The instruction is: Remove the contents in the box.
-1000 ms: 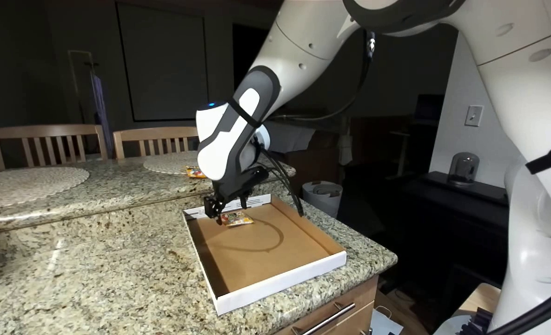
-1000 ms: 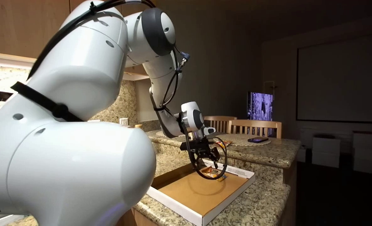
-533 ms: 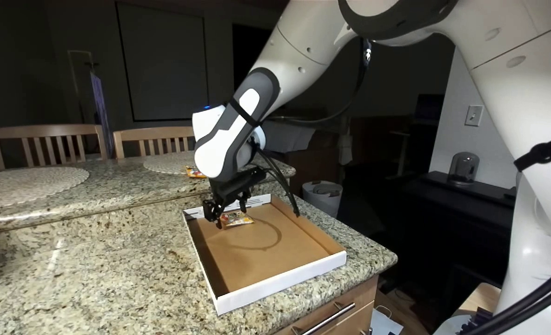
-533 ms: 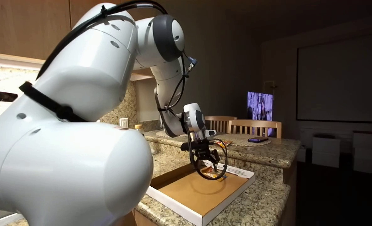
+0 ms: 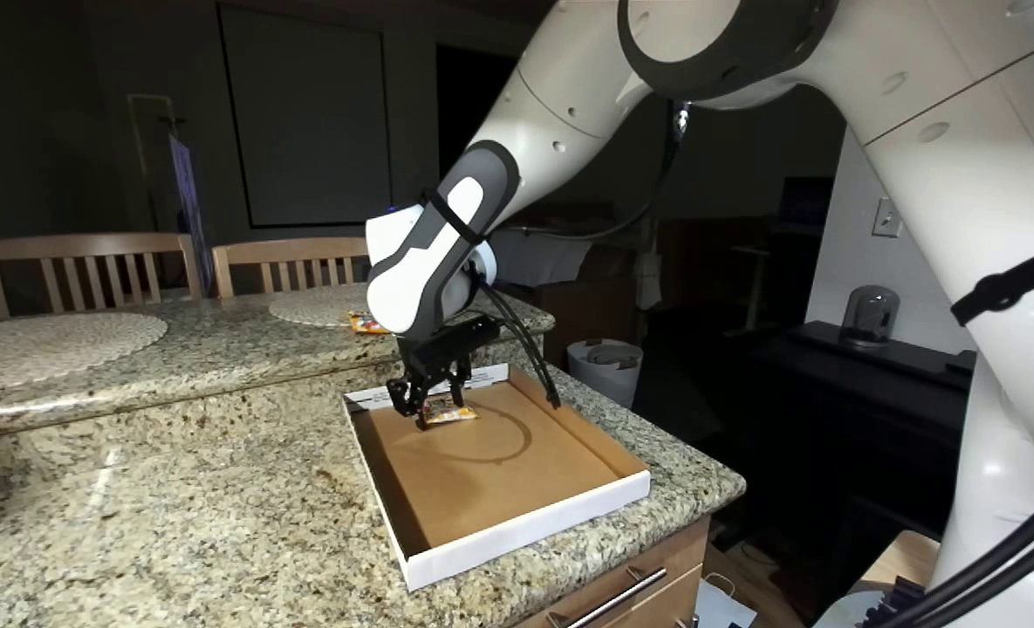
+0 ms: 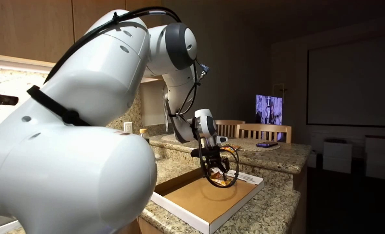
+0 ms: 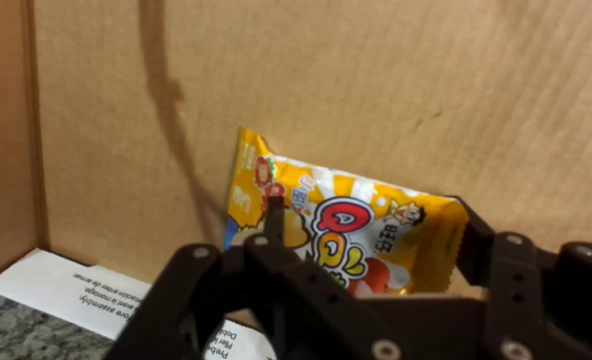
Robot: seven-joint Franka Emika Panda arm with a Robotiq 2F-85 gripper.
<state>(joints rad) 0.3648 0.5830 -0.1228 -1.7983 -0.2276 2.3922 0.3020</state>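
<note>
Your packet (image 7: 348,220) lies inside the box (image 5: 530,530), toward its far end; the claw (image 7: 369,212) stands wide over it, holding nothing. Expect it light, soft and slick, apt to buckle: pinch its middle, not the flimsy ends.

The arm (image 6: 91,73) is white and rounded, with black cables (image 6: 131,15); the gripper (image 5: 440,414) is black (with little round screws (image 7: 385,349)).
</note>
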